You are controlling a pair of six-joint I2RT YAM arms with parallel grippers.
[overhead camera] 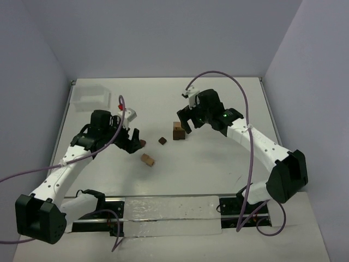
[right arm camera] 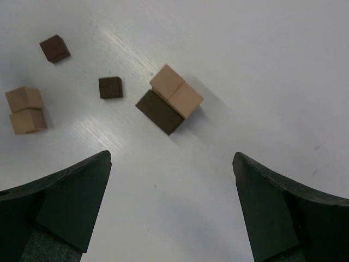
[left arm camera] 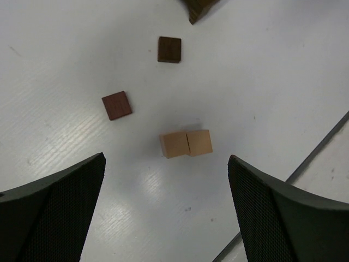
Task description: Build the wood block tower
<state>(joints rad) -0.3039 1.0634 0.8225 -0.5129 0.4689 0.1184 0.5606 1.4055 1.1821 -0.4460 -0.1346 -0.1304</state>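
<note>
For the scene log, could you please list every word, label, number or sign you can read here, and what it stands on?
None can be read: the wood blocks, the tower, the clear container and the table bear no words, labels or numbers.

- tower (left arm camera: 197, 7): in the left wrist view only one dark corner shows, cut by the top edge
- left fingers (left arm camera: 54, 213), right fingers (right arm camera: 283, 210): cut by the bottom edges
- tower's cube count: too small to tell from above
</note>
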